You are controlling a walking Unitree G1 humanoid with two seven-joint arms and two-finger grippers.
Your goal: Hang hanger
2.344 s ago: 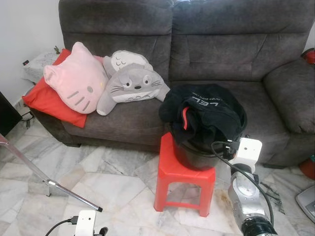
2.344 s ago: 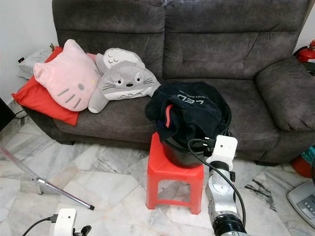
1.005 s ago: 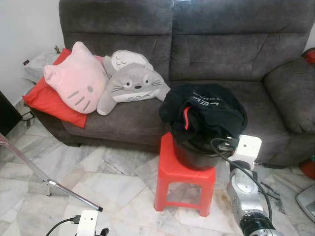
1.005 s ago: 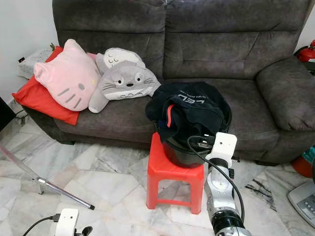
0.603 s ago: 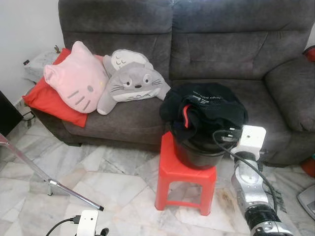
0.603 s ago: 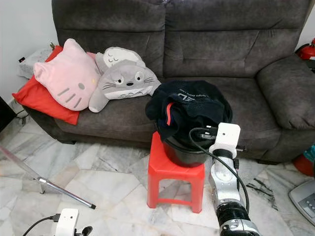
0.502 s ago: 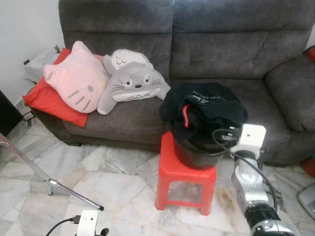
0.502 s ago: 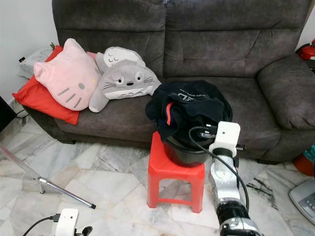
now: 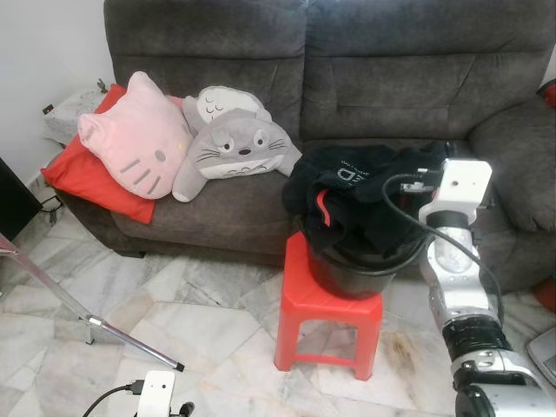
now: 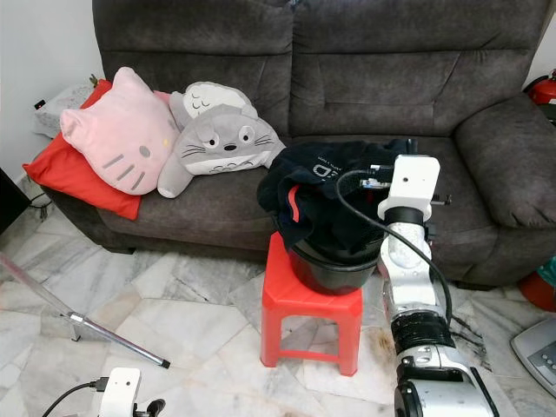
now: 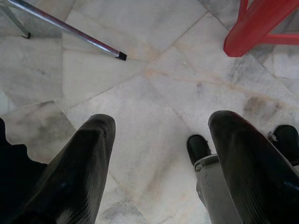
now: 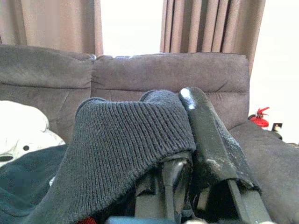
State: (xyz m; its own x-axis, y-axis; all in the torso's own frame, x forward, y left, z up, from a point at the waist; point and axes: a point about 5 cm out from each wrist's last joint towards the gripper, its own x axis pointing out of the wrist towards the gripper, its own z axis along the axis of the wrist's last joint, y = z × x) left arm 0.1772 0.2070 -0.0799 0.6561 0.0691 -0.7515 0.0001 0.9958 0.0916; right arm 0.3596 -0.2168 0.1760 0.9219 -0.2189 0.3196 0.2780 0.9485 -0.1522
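A black bucket [image 9: 360, 269] heaped with dark clothing [image 9: 347, 187] stands on a red plastic stool [image 9: 326, 313] in front of the sofa. My right gripper [image 12: 180, 100] is raised at the bucket's far right rim and is shut on a fold of dark knitted cloth [image 12: 126, 140], which drapes over its fingers [image 12: 205, 126]. From the head, its white wrist box [image 9: 465, 187] sits just above the rim. My left gripper [image 11: 159, 126] hangs low over the marble floor, open with nothing between its fingers.
A grey sofa [image 9: 391, 78] carries a pink cat cushion [image 9: 135, 143], a grey plush [image 9: 234, 143] and a red pillow [image 9: 82, 178]. A metal stand leg [image 9: 95, 326] crosses the floor at left. A red extinguisher [image 10: 540, 91] stands at far right.
My right arm has risen from beside the stool to the bucket's far rim, and the dark cloth's edge has lifted with it. The left arm has stayed put.
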